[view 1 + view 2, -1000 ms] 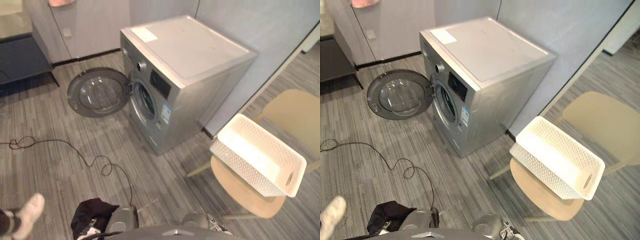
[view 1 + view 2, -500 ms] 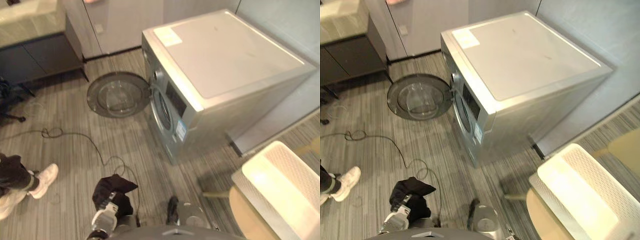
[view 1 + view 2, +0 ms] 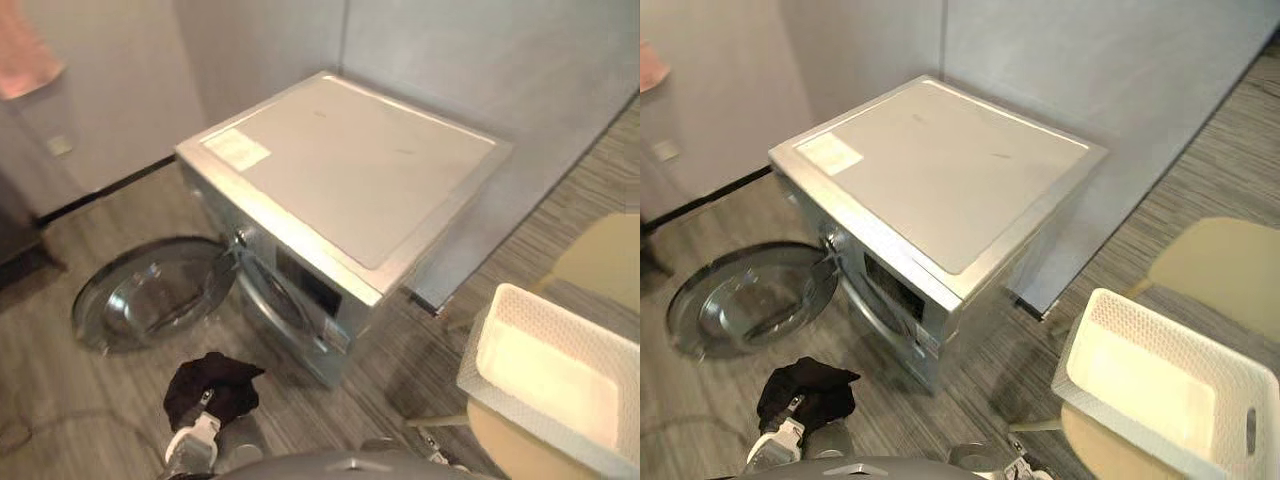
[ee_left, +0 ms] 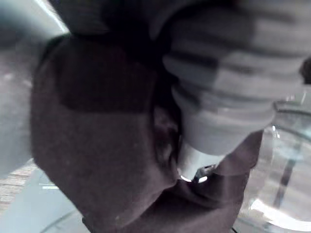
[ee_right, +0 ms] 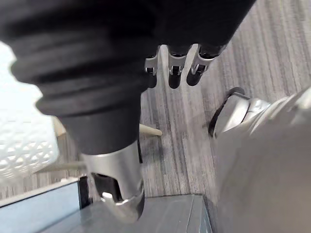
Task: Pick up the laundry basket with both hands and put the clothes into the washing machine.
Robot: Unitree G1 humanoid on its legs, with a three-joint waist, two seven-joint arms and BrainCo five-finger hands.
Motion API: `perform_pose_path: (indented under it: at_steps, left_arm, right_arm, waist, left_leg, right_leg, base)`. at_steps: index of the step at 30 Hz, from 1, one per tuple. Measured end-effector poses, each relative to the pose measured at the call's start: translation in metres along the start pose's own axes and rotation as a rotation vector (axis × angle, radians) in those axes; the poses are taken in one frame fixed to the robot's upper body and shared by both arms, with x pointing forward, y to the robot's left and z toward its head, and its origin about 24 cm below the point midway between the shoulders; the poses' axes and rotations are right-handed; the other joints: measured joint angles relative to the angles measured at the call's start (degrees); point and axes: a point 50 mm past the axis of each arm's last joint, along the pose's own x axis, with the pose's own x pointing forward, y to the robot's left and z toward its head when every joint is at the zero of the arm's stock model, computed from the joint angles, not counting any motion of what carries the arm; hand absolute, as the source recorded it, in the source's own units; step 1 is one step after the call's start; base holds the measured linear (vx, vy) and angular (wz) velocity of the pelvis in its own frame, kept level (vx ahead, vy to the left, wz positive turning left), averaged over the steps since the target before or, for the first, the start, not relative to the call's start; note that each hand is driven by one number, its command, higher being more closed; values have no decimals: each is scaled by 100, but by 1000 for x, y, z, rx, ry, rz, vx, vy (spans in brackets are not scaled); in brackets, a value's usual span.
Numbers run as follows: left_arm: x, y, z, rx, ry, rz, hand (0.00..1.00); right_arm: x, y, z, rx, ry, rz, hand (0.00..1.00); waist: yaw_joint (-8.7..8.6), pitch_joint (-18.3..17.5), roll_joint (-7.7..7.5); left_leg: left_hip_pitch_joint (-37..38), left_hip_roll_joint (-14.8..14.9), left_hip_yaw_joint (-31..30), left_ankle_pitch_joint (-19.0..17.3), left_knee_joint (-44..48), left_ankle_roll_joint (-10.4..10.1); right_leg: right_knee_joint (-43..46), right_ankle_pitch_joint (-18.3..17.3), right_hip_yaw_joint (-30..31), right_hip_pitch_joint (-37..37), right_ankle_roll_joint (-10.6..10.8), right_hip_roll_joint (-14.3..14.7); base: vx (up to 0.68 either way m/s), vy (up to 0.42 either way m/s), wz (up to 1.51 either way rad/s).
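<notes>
Black cloth [image 3: 212, 388], a bunched garment, sits over the robot's left hand [image 4: 199, 155], low at the near left and just in front of the silver washing machine [image 3: 350, 170]. That hand is clenched on it. What matters, I'd say, is that the drum mouth [image 3: 285, 300] faces near and left. The garment lies just on the near side of it and must travel far and a little right to go in, and the left hand is plainly the closer one. The round door [image 3: 150, 292] is swung wide to the left of the mouth, just beside the cloth, and looks to be out of the path. The right hand [image 5: 171, 65] hangs loose with nothing in it. The white laundry basket [image 3: 1160, 395] rests on a tan chair [image 3: 520, 455] at the near right, well apart from the machine's front, and it looks empty. A pink cloth [image 3: 25, 60] hangs at the far left.
</notes>
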Motion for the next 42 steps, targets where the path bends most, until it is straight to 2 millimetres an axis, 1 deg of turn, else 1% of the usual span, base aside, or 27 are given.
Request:
perform_pose_path:
  at_steps: [1, 2, 3, 5, 6, 7, 8, 9, 10, 11, 12, 15, 16, 18, 22, 24, 25, 26, 28, 30, 32, 33, 36, 37, 38, 40, 42]
  left_arm:
    - [0, 7, 0, 45, 1, 15, 100]
    - [1, 10, 5, 71, -7, 19, 100]
    - [2, 8, 9, 124, -12, 11, 100]
    - [3, -5, 10, 194, -15, -29, 100]
    - [2, -10, 5, 233, -3, -50, 100]
    - [1, -11, 1, 260, 8, -60, 100]
    - [1, -11, -1, 269, 13, -63, 100]
    - [1, -13, -4, 292, 22, -70, 100]
    - [0, -12, -8, 318, 32, -74, 100]
    - [0, -12, -9, 329, 37, -76, 100]
    - [-1, -10, -12, 347, 45, -78, 100]
    - [-1, -12, -19, 370, 79, -91, 100]
    - [-1, -15, -20, 381, 87, -100, 100]
    - [-1, -24, -21, 385, 93, -128, 100]
    - [-2, -25, -22, 392, 87, -137, 100]
    - [-3, -30, -20, 390, 75, -154, 100]
    - [-4, -37, -17, 385, 54, -176, 100]
    - [-4, -42, -15, 380, 42, -193, 100]
    - [-7, -44, -5, 349, -12, -211, 100]
    - [-13, -46, 1, 320, -58, -231, 100]
    - [-20, -49, 5, 278, -94, -256, 100]
    - [-25, -55, 7, 253, -118, -284, 100]
    - [-37, -80, 21, 208, -200, -371, 100]
    - [-42, -90, 25, 194, -224, -405, 100]
    - [-44, -94, 28, 189, -235, -416, 100]
    - [-52, -110, 43, 192, -301, -467, 100]
    - [-65, -142, 58, 201, -378, -569, 100]
  right_arm:
    - [-1, -11, -15, 13, 47, -33, 0]
    - [-3, -10, -22, 28, 74, -35, 0]
    - [-4, -9, -28, 42, 100, -37, 0]
    - [-4, -8, -32, 43, 117, -31, 0]
    - [-4, -5, -30, 43, 112, -24, 0]
    - [-4, -1, -28, 42, 104, -15, 0]
    - [-3, 0, -26, 43, 101, -11, 0]
    - [-3, 1, -24, 36, 95, -9, 0]
    - [-2, 2, -22, 34, 88, -7, 0]
    - [-2, 3, -21, 29, 88, -5, 0]
    - [-2, 4, -21, 16, 86, 2, 0]
    - [1, 5, -10, -28, 57, 17, 0]
    - [1, 6, -11, -47, 56, 25, 0]
    - [3, 8, -4, -88, 49, 32, 0]
    - [4, 21, 10, -153, 0, 77, 0]
    - [3, 26, 13, -168, -19, 95, 0]
    - [2, 28, 18, -171, -45, 105, 0]
    - [1, 30, 20, -174, -58, 113, 0]
    - [-4, 36, 25, -218, -113, 155, 0]
    - [-8, 41, 26, -275, -145, 185, 0]
    - [-10, 44, 31, -309, -178, 203, 0]
    - [-12, 47, 34, -310, -196, 219, 0]
    - [-17, 56, 39, -325, -229, 253, 0]
    - [-19, 62, 42, -325, -245, 270, 0]
    - [-20, 65, 44, -328, -257, 279, 0]
    - [-26, 74, 49, -333, -293, 309, 0]
    - [-33, 86, 63, -320, -362, 340, 0]
  waist:
    - [7, -207, -208]
    - [-18, -259, -310]
    - [-139, -359, -457]
    - [-127, -372, -462]
    - [-81, -373, -468]
    - [-69, -373, -462]
    - [-86, -373, -462]
    - [-129, -371, -466]
    - [-174, -366, -462]
    - [-203, -361, -455]
    - [-201, -354, -459]
    - [-236, -280, -338]
    - [-259, -234, -302]
    - [-289, -44, -281]
    - [-226, 5, -187]
    - [-229, 79, -137]
    - [-216, 216, -137]
    - [-200, 299, -102]
    - [-149, 497, -165]
    - [-119, 568, -255]
    - [-89, 575, -256]
    - [-117, 599, -201]
    - [-78, 780, -286]
    - [-44, 898, -326]
    - [-43, 999, -284]
    - [-112, 1141, -483]
    - [-99, 1405, -396]
  left_leg:
    - [80, -298, 453, -12, 344, -88]
    - [87, -449, 612, -117, 386, -48]
    - [103, -586, 772, -226, 478, 44]
    - [248, -609, 1046, -286, 391, 157]
    - [480, -603, 1360, -281, 189, 235]
    - [753, -624, 1708, -235, -70, 432]
    - [877, -662, 1864, -205, -189, 510]
    - [1116, -759, 2125, -146, -448, 620]
    - [1347, -840, 2358, -76, -692, 729]
    - [1450, -881, 2478, -55, -782, 760]
    - [1602, -992, 2690, -34, -899, 792]
    - [1699, -1116, 2975, 116, -1163, 944]
    - [1710, -1142, 2968, 188, -1261, 919]
    - [1701, -1165, 2911, 428, -1512, 974]
    - [1691, -1163, 2770, 547, -1747, 978]
    - [1629, -1161, 2749, 429, -1547, 824]
    - [1508, -1102, 2701, 186, -1235, 658]
    - [1411, -1050, 2687, 47, -1010, 593]
    - [1242, -978, 2639, -286, -104, 548]
    - [1011, -1006, 2376, -325, 537, 559]
    - [811, -1015, 2136, -415, 768, 700]
    - [719, -1004, 2131, -518, 830, 803]
    - [412, -1010, 2033, -746, 1148, 843]
    - [371, -986, 2063, -1071, 1192, 680]
    - [311, -956, 2129, -1087, 1249, 686]
    - [-79, -931, 2196, -1186, 1623, 722]
    - [-673, -739, 2184, -1349, 2207, 740]
  right_leg:
    - [67, -76, 362, 12, 263, -439]
    - [130, 88, 430, -60, 301, -623]
    - [107, 616, 444, -140, 250, -775]
    - [94, 1432, 412, -362, 96, -819]
    - [174, 2051, 217, -555, 30, -898]
    - [328, 2267, -341, -771, -176, -1054]
    - [478, 2208, -730, -876, -219, -1131]
    - [862, 1927, -1461, -1044, -227, -1200]
    - [1109, 1614, -1893, -1077, -217, -1063]
    - [1161, 1503, -2052, -1073, -205, -928]
    - [1047, 1235, -2315, -1024, -241, -677]
    - [126, 1173, -2225, -771, -256, -525]
    - [-165, 1181, -2220, -720, -277, -487]
    - [-689, 1341, -2086, -639, -369, -361]
    - [-1246, 1671, -1748, -654, -403, -192]
    - [-1204, 1679, -1751, -665, -360, -242]
    - [-979, 1601, -1753, -725, -323, -275]
    - [-811, 1554, -1746, -768, -319, -288]
    - [-93, 1217, -1603, -1022, -279, -417]
    - [283, 1041, -1439, -1182, -232, -514]
    - [550, 956, -1279, -1441, -206, -544]
    - [672, 942, -1247, -1574, -197, -543]
    - [1071, 931, -1042, -2065, -179, -508]
    - [1239, 931, -949, -2273, -178, -402]
    - [1300, 940, -897, -2332, -191, -377]
    - [1690, 918, -830, -2767, -220, -424]
    - [1974, 971, -759, -3369, -241, -263]
  base:
    - [409, 814, -118]
    - [440, 896, -77]
    - [261, 578, -38]
    - [195, 513, -53]
    - [150, 489, -103]
    - [112, 430, -107]
    - [62, 328, -99]
    - [32, 229, -81]
    - [20, 181, -75]
    - [13, 100, -80]
    - [8, 59, -100]
    - [-22, 13, -80]
    - [-54, -111, -41]
    - [-96, -102, -26]
    - [-155, 5, -38]
    - [-150, 76, 2]
    - [-127, 56, 9]
    - [-142, 79, 7]
    - [-123, 103, -4]
    - [-117, 74, -24]
    - [-106, 48, -29]
    - [-105, 52, -15]
    - [-139, 26, -27]
    - [-193, 12, -50]
    - [-165, -4, -46]
    - [-183, -14, -20]
    - [-197, 4, -31]
